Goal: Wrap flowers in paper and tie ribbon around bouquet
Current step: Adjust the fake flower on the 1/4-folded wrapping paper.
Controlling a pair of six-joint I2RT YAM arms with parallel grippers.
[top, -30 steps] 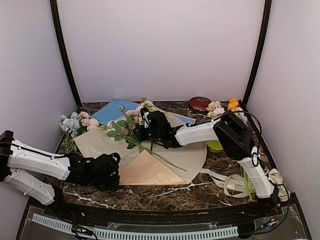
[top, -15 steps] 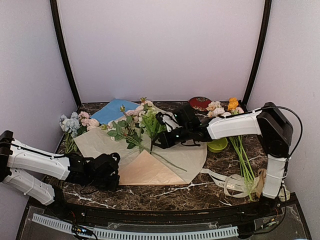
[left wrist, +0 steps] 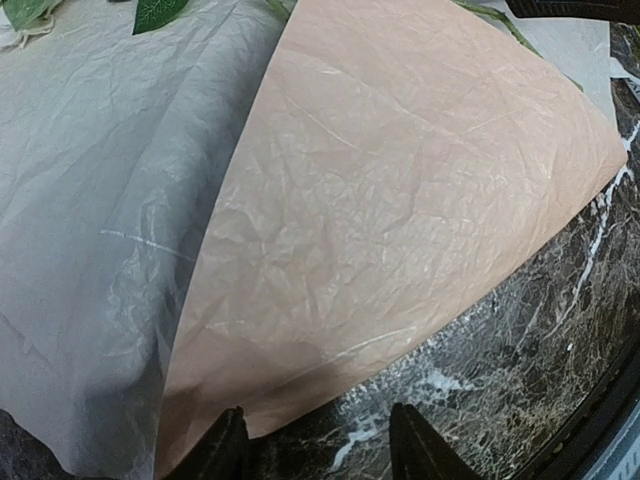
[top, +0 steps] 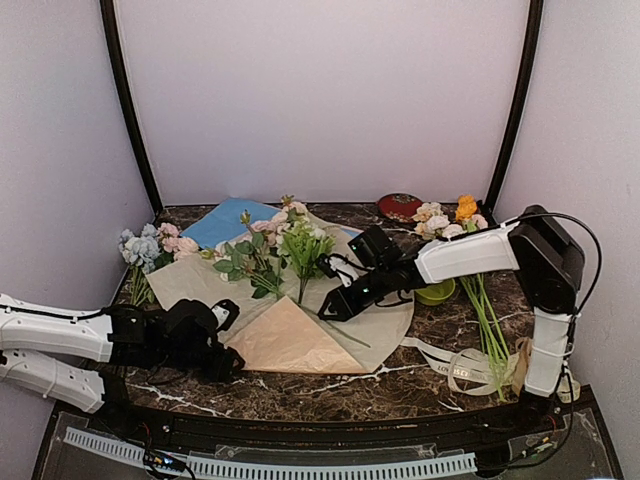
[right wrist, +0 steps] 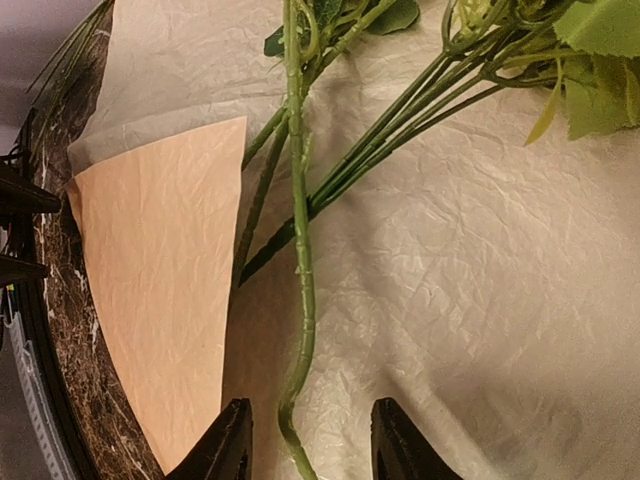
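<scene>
the paper, one corner folded, seems to need its 3 o'clock side over the flowers next; left gripper and right gripper gape empty.

flowers: at least four bunches
paper: two sheets
ribbon: one
green bowl: one
red dish: one
</scene>
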